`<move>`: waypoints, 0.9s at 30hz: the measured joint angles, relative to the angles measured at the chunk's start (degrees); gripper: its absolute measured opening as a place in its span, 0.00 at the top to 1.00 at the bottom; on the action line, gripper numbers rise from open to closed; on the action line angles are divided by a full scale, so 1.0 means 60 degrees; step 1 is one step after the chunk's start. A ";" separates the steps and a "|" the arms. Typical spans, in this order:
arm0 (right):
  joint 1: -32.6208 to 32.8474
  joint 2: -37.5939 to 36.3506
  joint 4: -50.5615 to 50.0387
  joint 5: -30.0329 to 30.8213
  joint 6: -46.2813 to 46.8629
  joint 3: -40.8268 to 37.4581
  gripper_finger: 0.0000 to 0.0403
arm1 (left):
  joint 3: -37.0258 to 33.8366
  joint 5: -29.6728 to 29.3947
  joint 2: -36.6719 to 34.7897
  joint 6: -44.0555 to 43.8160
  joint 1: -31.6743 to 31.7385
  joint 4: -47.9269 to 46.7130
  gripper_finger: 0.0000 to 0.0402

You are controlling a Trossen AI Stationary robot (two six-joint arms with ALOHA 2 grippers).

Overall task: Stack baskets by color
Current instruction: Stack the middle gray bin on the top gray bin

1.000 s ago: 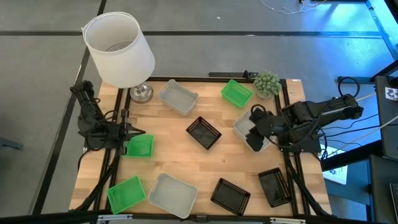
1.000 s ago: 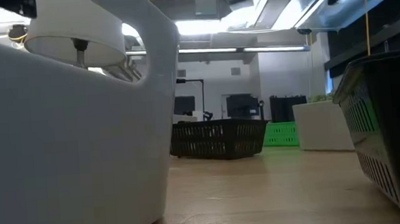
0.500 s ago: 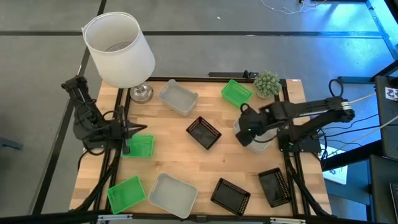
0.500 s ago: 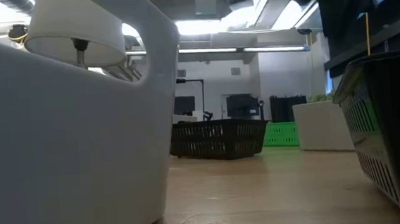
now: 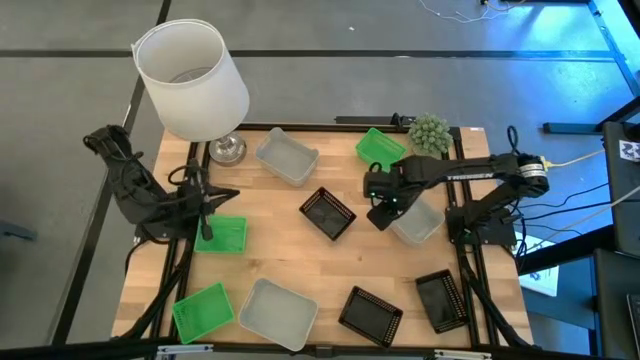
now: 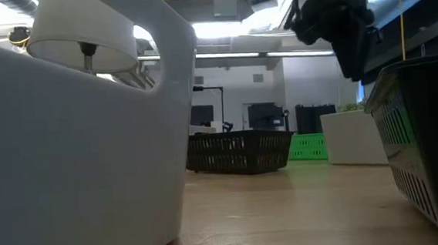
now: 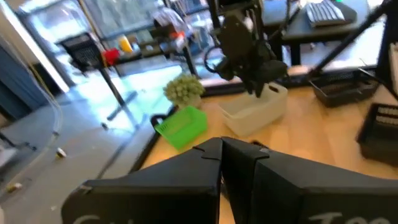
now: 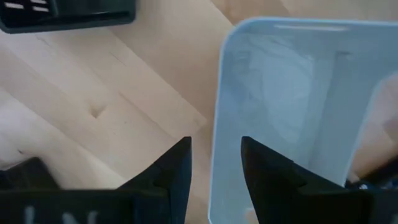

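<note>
1. Nine small shallow rectangular plastic baskets lie on the wooden counter [image 5: 290, 250]: three bright green, three translucent grey-white and three black mesh-walled.
2. The green baskets sit at the far edge [image 5: 380, 148], by the left side [image 5: 224, 235] and at the near left corner [image 5: 203, 311].
3. The grey-white baskets sit far centre [image 5: 286, 157], right of centre [image 5: 417, 219] and near centre [image 5: 277, 313].
4. The black baskets sit in the middle [image 5: 327, 213], near right of centre [image 5: 370, 314] and at the near right corner [image 5: 440, 299].
5. The right gripper [image 5: 380, 213] hangs over the inner end of the right-of-centre grey-white basket [image 8: 292, 106]. In the right wrist view its fingers [image 8: 174, 171] stand apart, holding nothing, one on each side of that basket's end wall.
6. The left gripper [image 5: 207, 207] hovers at the counter's left side, just beyond the green basket there; its fingers are pressed together and empty.
7. A white lampshade [image 5: 190, 78] and a small green ball-shaped plant [image 5: 429, 133] stand at the far edge.
</note>
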 joint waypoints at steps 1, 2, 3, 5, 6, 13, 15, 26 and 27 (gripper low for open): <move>-0.0050 0.0076 0.0099 -0.0014 -0.0064 0.0000 0.66 | 0.0238 0.0276 0.0109 -0.0342 0.0133 -0.0486 1.00; -0.0088 0.0163 0.0144 -0.0096 -0.0163 0.0000 0.66 | 0.0470 0.0503 0.0239 -0.0715 0.0278 -0.1004 1.00; -0.0123 0.0249 0.0146 -0.0209 -0.0210 0.0000 0.66 | 0.0678 0.0727 0.0379 -0.1099 0.0410 -0.1558 1.00; -0.0145 0.0451 0.0155 -0.0233 -0.0233 -0.0040 0.66 | 0.1081 0.1217 0.0653 -0.1859 0.0695 -0.2642 1.00; -0.0145 0.0526 0.0161 -0.0233 -0.0240 -0.0088 0.66 | 0.1266 0.1506 0.0789 -0.2185 0.0827 -0.3131 1.00; -0.0144 0.0958 0.0414 -0.0551 -0.0322 -0.0682 0.66 | 0.1853 0.3050 0.1506 -0.3244 0.1675 -0.4653 1.00; -0.0141 0.1021 0.0636 -0.0565 -0.0488 -0.0818 0.66 | 0.1856 0.3209 0.1522 -0.3248 0.1776 -0.4665 1.00; -0.0200 0.1056 0.2514 -0.0579 -0.0701 -0.2179 0.67 | 0.1864 0.3296 0.1517 -0.3248 0.1831 -0.4782 1.00; -0.0200 0.1056 0.2627 -0.0579 -0.0711 -0.2260 0.69 | 0.1864 0.3295 0.1511 -0.3247 0.1831 -0.4790 1.00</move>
